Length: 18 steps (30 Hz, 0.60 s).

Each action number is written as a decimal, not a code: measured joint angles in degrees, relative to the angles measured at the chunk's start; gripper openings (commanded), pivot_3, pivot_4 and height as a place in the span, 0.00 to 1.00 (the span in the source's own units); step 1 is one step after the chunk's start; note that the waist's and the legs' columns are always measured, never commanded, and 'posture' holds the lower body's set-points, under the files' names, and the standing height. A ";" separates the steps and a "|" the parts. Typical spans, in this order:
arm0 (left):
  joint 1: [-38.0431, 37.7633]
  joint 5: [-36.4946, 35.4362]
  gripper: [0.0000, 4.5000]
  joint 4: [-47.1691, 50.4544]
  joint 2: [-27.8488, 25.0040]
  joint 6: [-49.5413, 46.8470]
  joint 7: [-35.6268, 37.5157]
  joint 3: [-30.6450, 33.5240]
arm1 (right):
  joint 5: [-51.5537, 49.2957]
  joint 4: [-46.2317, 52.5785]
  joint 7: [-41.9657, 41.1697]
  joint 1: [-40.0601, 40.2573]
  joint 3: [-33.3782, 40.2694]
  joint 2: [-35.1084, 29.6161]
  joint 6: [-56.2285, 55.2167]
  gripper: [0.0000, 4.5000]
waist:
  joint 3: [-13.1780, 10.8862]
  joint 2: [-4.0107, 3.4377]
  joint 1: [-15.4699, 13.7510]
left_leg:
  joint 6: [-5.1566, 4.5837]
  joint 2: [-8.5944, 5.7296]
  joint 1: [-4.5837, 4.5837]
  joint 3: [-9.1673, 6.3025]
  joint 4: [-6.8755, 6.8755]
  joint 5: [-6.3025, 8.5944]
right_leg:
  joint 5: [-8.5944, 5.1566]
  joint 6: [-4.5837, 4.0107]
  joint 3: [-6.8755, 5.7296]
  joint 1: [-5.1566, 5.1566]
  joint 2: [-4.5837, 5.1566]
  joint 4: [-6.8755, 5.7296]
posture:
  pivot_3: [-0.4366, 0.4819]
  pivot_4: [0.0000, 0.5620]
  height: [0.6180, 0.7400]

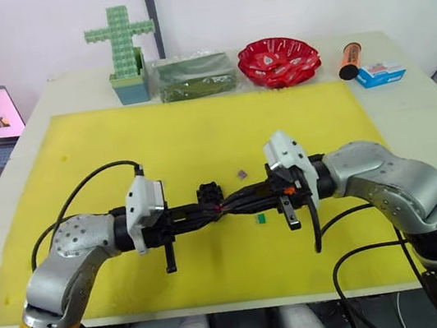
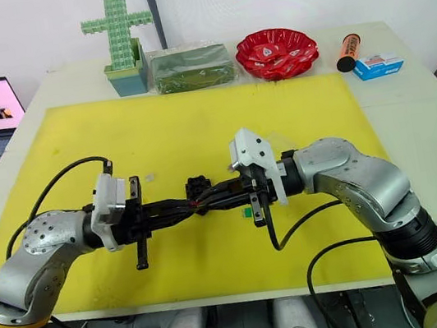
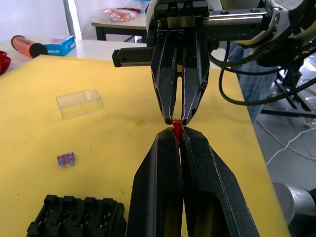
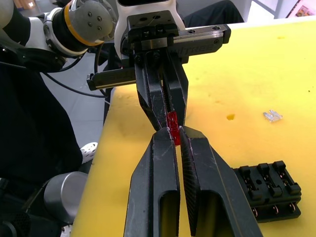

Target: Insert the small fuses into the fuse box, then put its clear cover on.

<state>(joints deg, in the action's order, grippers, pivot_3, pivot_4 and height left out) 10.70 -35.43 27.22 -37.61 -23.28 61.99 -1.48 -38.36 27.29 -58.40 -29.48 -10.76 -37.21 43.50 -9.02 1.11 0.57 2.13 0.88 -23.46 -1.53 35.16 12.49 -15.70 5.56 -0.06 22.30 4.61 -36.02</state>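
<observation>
Left wrist view: my left gripper and right gripper both clamped tip-to-tip on the red fuse, mid-handover above the yellow mat; fuse box just beyond, slots unfilled; next, one releases.

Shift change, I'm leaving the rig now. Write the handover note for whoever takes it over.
Left gripper and right gripper meet tip to tip above the yellow mat, both shut on the red fuse.
Fuse box lies on the mat just behind the grippers; the slots in view are empty.
Purple fuse, green fuse, grey-white fuse and clear cover lie loose on the mat.
Nothing inserted. Left: all four fuses, then the cover.
</observation>
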 measured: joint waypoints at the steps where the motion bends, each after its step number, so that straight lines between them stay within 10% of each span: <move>1: -0.30 0.01 0.29 0.00 -0.04 0.11 -0.05 0.05 | -0.10 0.09 -0.05 -0.10 0.00 0.00 0.00 0.00 | 0.00 0.00 0.02 | 0.00 0.00 0.00 0.00 0.00 0.00 | 0.00 0.00 0.00 0.00 0.00 0.00 | 0.48 0.27 1.00; 10: -10.37 0.66 0.99 0.07 -3.24 2.64 -0.26 6.68 | 0.49 1.63 0.08 -0.41 -0.57 -0.03 -0.18 0.00 | 0.00 0.00 0.09 | 0.00 0.04 0.02 0.00 -0.03 0.00 | -0.05 -0.09 0.00 0.03 0.00 0.00 | 0.48 0.27 1.00; 18: -18.38 4.81 0.99 -1.88 0.70 11.82 -2.24 9.83 | 8.28 0.56 3.85 -3.33 -6.60 1.19 -0.57 0.00 | 0.02 0.02 -0.24 | 0.00 0.04 0.02 0.01 0.00 0.00 | -0.07 -0.14 0.01 0.01 0.05 0.02 | 0.48 0.27 1.00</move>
<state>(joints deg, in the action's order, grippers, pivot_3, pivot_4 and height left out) -7.68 -30.61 25.34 -36.91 -11.46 59.74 8.35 -30.07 27.85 -54.56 -32.81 -17.36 -36.02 42.93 -9.00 1.13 0.33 2.13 0.92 -23.44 -1.53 35.16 12.49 -15.77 5.42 -0.05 22.32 4.66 -36.00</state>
